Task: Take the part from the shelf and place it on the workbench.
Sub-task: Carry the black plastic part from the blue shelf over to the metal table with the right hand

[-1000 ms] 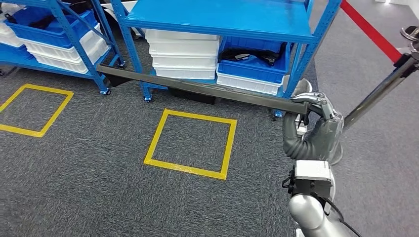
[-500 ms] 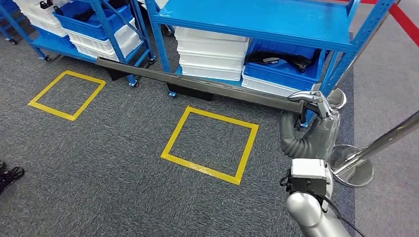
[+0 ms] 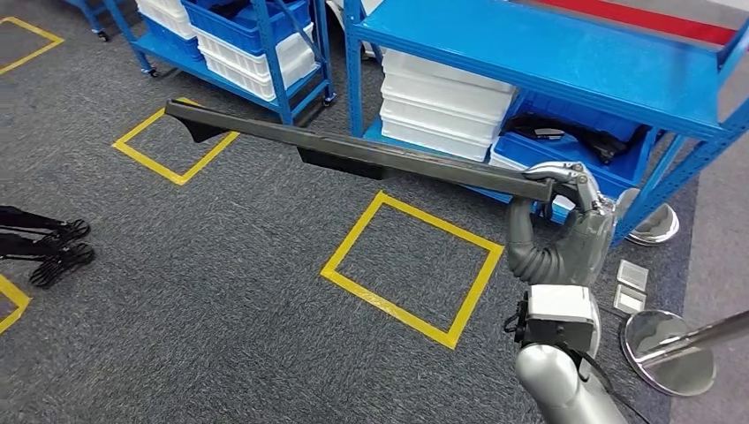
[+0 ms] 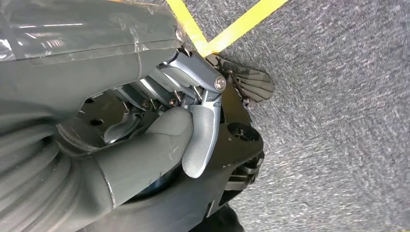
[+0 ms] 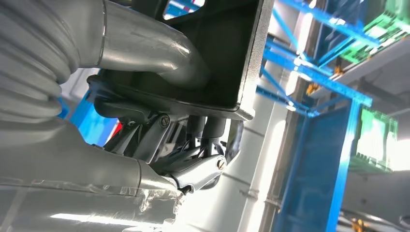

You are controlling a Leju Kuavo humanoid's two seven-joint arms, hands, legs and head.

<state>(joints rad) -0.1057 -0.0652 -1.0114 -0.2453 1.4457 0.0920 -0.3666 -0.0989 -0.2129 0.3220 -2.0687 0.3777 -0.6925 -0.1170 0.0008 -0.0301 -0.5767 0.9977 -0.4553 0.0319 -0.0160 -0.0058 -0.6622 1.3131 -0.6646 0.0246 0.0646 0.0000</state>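
Note:
The part (image 3: pixel 353 152) is a long, black, bar-shaped piece held level above the grey carpet, reaching from my right hand out to the left. My right hand (image 3: pixel 565 212) grips its near end, fingers over the top and thumb underneath. In the right wrist view the thumb (image 5: pixel 145 48) presses against the part's black, open-sided end (image 5: pixel 217 53). My left hand (image 4: pixel 145 135) hangs over the carpet in the left wrist view, with its fingers curled in and nothing in them.
A blue shelf (image 3: pixel 565 44) stands behind the part, with stacked white bins (image 3: pixel 442 97) and a blue bin (image 3: pixel 583 150) beneath. A second blue shelf (image 3: pixel 256 44) stands further left. Yellow squares (image 3: pixel 411 265) mark the floor. Stanchion bases (image 3: pixel 671 349) sit at right, black legs and feet at left.
The whole picture has shifted: the camera has turned, so the shelves now lie further up and right. My right hand still holds the part.

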